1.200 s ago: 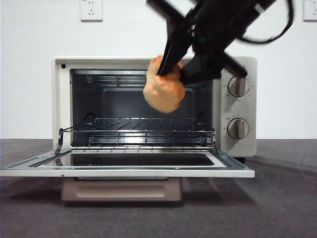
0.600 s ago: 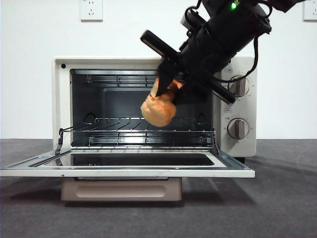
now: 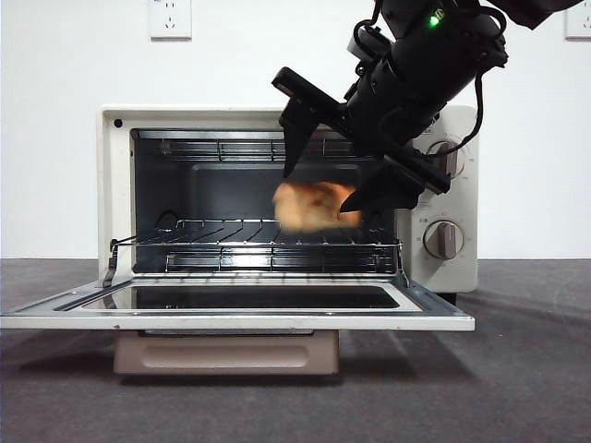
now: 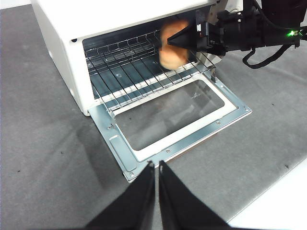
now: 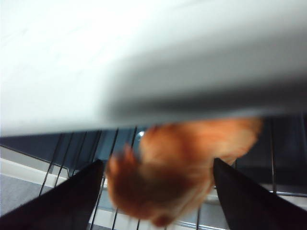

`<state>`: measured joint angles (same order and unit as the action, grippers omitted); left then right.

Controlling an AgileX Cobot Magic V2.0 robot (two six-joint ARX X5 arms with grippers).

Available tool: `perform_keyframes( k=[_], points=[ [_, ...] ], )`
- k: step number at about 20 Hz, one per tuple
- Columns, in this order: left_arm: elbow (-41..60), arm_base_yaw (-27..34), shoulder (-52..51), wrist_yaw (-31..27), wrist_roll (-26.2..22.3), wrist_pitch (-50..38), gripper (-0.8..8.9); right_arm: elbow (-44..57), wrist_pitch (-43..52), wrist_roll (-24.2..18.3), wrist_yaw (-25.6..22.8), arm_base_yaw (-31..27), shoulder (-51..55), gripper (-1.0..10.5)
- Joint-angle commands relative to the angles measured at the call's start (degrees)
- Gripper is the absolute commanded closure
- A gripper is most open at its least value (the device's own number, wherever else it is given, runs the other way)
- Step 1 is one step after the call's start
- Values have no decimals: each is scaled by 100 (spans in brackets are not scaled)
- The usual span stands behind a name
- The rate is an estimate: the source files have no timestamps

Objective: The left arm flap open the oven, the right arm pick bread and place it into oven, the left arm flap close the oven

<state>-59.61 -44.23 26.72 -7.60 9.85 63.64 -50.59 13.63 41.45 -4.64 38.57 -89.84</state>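
Observation:
The cream-white oven [image 3: 115, 185] stands with its glass door [image 3: 240, 318] flapped down flat. My right gripper [image 3: 316, 191] reaches into the oven mouth from the upper right, jaws spread wide. The golden-brown bread [image 3: 309, 205] is a blur between them, loose and just above the wire rack [image 3: 240, 245]. The right wrist view shows the bread [image 5: 177, 167] between the parted right gripper [image 5: 157, 163] jaws. In the left wrist view my left gripper [image 4: 157, 165] is shut and empty, held back above the door's front edge [image 4: 144, 160]. The same view shows the bread [image 4: 173, 45] over the rack.
Two beige knobs [image 3: 444, 161] sit on the oven's right panel, just behind the right arm [image 3: 434, 55]. Dark grey table surface [image 3: 517, 369] lies around the oven. A white wall with a socket [image 3: 170, 17] is behind.
The right gripper carried the bread down and into the oven mouth, then opened its jaws. The bread has dropped free toward the rack. The left arm has not moved.

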Motion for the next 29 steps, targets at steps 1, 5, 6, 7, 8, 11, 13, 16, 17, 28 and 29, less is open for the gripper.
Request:
perform_keyframes(
  k=[1, 5, 6, 7, 8, 11, 13, 16, 17, 28, 29],
  points=[
    [-96, -46, 13, -22, 13, -52, 794, -87, 44, 46, 81, 42, 0, 566],
    [-96, -46, 22, -55, 33, -57, 795, -87, -479, 57, 173, 122, 531, 566],
    [-96, -46, 28, -57, 37, -59, 795, -87, -684, 55, 208, 170, 706, 567],
    [-96, -44, 66, -59, 120, -61, 798, -87, -975, 9, 273, 256, 977, 567],
    [-96, -42, 127, -59, 267, -57, 798, -87, -1231, -129, 356, 348, 1250, 567],
    [-96, -42, 492, -20, 393, -109, 798, -87, -2131, -776, 925, 551, 2192, 568],
    [-98, -39, 820, 122, 396, -297, 798, -87, -2951, -1130, 1207, 560, 2933, 568],
    [-131, 68, 1340, 455, 472, -638, 799, -90, -4022, -1591, 1399, 544, 3978, 568],
    [-179, 173, 1519, 688, 474, -710, 799, -103, -4395, -1714, 1390, 540, 4328, 568],
    [-267, 3182, 3891, 3331, -192, -1379, 799, -1182, -7617, -2288, 302, 345, 6015, 568],
    [-267, 3445, 4094, 3609, -219, -1412, 800, -1268, -7733, -2310, 260, 343, 6024, 568]
  ],
)
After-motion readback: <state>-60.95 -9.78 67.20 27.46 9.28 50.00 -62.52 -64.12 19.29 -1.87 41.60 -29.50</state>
